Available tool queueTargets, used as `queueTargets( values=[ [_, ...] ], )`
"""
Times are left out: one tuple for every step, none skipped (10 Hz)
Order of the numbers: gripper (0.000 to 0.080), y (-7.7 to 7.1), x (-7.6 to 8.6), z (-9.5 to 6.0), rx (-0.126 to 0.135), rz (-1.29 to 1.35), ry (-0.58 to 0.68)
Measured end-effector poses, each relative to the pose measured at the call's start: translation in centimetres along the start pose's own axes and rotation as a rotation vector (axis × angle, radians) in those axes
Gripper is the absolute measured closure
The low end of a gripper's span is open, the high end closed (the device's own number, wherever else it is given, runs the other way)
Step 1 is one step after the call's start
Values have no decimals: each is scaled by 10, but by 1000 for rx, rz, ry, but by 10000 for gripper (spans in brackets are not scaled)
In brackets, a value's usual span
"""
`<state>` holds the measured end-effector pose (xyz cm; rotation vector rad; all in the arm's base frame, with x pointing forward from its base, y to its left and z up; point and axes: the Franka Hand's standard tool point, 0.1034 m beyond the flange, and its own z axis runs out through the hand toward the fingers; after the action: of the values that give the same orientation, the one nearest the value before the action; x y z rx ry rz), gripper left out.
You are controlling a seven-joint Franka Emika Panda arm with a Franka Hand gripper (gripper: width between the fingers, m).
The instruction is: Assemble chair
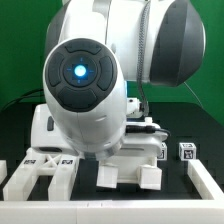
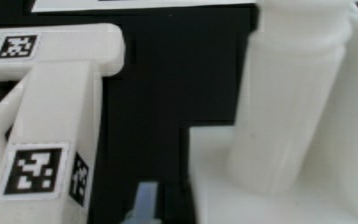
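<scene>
Wrist view: gripper (image 2: 144, 206) btw chair frame (image 2: 60, 95) & post (image 2: 306, 90)

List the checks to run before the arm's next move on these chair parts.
1. Gripper shut: ok.
2. Part held in the gripper: cannot tell.
3. Tags on the frame part readable in the wrist view: ok.
4. Post apart from the frame part, dark gap between: ok.
5. Exterior view open onto the work: not ok; the arm hides most parts.
6. White rail with side arms at the front: ok.
</scene>
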<state>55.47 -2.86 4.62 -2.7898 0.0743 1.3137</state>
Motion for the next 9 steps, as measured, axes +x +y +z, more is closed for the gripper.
queueTargets(
  values=[
    [765,-1,0,-2,-20,-18,3],
    [765,-2,0,-1,-27,-21,0],
    [765,-1,2,1,-27,-20,3],
    [765,-1,4,4,-28,-16,8],
    [765,-1,4,8,-27,11,-5],
    [765,0,5,8,-26,13,-5],
    [765,-1,7,7,-35,6,13],
    [765,-4,8,5,-40,-3,47],
    [765,-3,6,7,-37,1,40]
  ],
)
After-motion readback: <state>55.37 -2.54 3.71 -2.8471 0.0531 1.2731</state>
